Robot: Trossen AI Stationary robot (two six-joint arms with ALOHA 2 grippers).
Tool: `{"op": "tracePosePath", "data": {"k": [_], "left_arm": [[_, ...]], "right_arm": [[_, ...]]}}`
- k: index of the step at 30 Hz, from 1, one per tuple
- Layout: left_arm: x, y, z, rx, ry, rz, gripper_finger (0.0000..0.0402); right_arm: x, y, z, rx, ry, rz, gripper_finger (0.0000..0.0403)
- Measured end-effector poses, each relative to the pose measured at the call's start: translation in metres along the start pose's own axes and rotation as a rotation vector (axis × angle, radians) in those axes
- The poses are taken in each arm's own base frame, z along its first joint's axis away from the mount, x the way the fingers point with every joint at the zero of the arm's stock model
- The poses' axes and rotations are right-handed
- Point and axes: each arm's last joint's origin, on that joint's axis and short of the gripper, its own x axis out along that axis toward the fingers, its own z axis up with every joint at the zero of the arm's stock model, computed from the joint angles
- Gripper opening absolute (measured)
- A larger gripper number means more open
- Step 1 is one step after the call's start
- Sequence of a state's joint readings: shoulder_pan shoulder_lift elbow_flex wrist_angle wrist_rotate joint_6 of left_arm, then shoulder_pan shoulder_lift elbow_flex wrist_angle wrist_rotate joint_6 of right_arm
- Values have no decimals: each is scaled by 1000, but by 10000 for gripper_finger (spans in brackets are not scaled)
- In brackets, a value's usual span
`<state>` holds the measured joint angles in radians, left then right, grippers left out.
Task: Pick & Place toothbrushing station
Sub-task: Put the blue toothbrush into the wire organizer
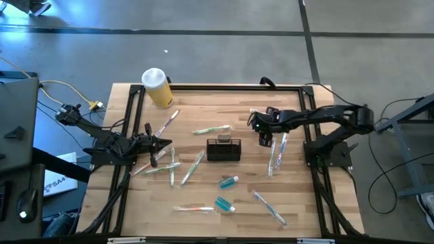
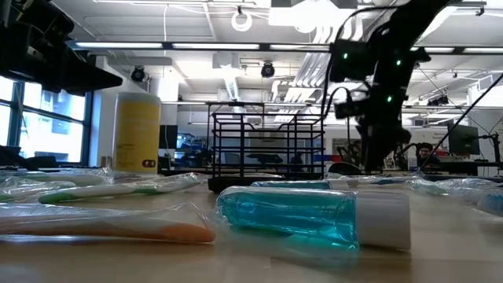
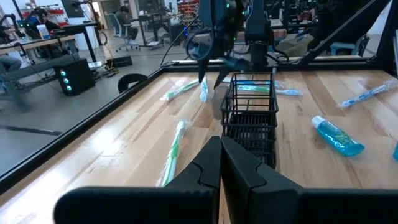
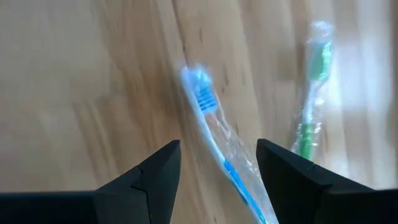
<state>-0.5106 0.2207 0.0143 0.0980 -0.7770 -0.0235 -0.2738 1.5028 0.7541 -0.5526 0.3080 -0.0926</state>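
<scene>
Right gripper hangs over the wooden table with its two dark fingers spread apart and nothing between them. Directly below the gap lies a blue toothbrush in a clear wrapper, bristle head pointing away from the wrist. Just beside it on the wood lies a green toothbrush, also wrapped, roughly parallel to the blue one and not touching it. From above, the right gripper sits to the right of the table's middle, over these two brushes.

To its left, near the centre of the table, stands the black caddy, a small slatted rack, upright and apart from both arms. More wrapped toothbrushes lie scattered around it, and two small bottles of blue liquid lie on their sides nearer the front edge, one of them just below the caddy. A yellow jar with a white lid stands at the back left corner.

Left gripper waits low over the left part of the table, fingers pressed together and holding nothing, pointing toward the caddy, with a green brush on the wood beside it.
</scene>
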Motion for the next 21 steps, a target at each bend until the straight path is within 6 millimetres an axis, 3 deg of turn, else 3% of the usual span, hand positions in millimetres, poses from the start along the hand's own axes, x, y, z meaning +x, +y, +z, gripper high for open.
{"op": "tracePosePath", "data": {"k": [7, 13, 17, 21], "left_arm": [[0, 0, -2, 13, 20, 1, 1], [0, 0, -2, 12, 20, 1, 1], [0, 0, -2, 11, 19, 1, 1], [0, 0, -2, 11, 19, 1, 1]], "right_arm": [[28, 1, 4, -56, 49, 3, 203], [36, -3, 2, -25, 80, 82, 197], [37, -5, 2, -19, 81, 116, 155], [38, -6, 1, -33, 79, 162, 79]]}}
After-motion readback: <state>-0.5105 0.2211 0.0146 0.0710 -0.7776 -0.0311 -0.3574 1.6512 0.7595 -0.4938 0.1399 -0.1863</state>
